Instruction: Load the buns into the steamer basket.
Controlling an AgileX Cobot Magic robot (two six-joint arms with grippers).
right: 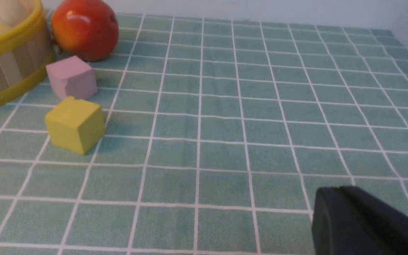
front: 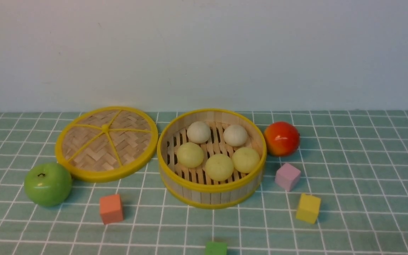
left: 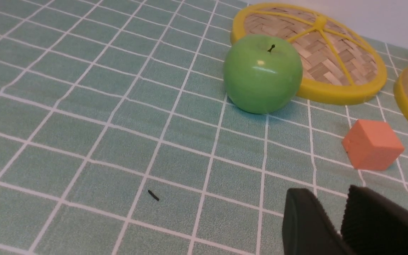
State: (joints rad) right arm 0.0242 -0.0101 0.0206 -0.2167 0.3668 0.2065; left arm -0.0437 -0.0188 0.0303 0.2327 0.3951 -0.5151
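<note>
The steamer basket stands in the middle of the table with several buns lying in it. Two off-white buns lie at the back and three pale yellow-green buns in front. Neither arm shows in the front view. In the left wrist view my left gripper hovers over the cloth near the orange cube, jaws apart and nothing between them. My right gripper hangs over bare cloth, well away from the basket's wall, with its jaws together and nothing in them.
A flat woven lid lies left of the basket, with a green apple in front of it. A red-orange fruit sits to the basket's right. Pink, yellow and green cubes are scattered in front.
</note>
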